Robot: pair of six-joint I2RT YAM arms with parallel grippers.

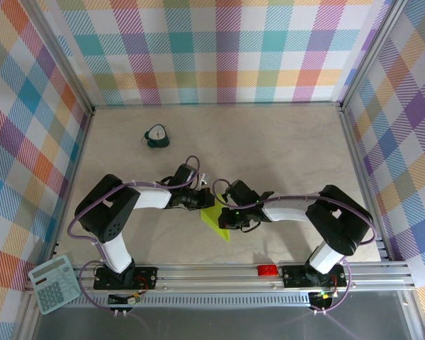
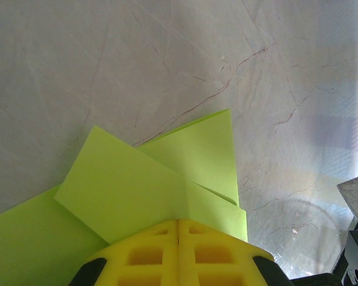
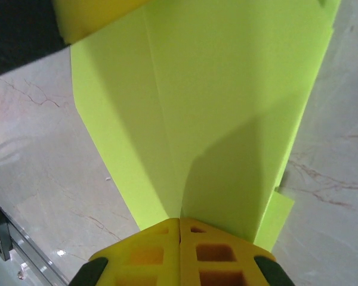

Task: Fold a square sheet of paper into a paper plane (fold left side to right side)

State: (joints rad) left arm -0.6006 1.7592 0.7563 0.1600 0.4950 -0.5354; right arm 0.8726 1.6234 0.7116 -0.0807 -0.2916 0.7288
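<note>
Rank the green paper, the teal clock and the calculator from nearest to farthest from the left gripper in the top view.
1. Folded green paper, just beside the left gripper, mid-table.
2. Teal clock, farther back, left.
3. Calculator, near left corner.

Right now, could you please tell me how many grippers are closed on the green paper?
2. The left gripper is shut on one edge of the green paper; the right gripper is shut on the opposite side, where a crease ends.
</note>
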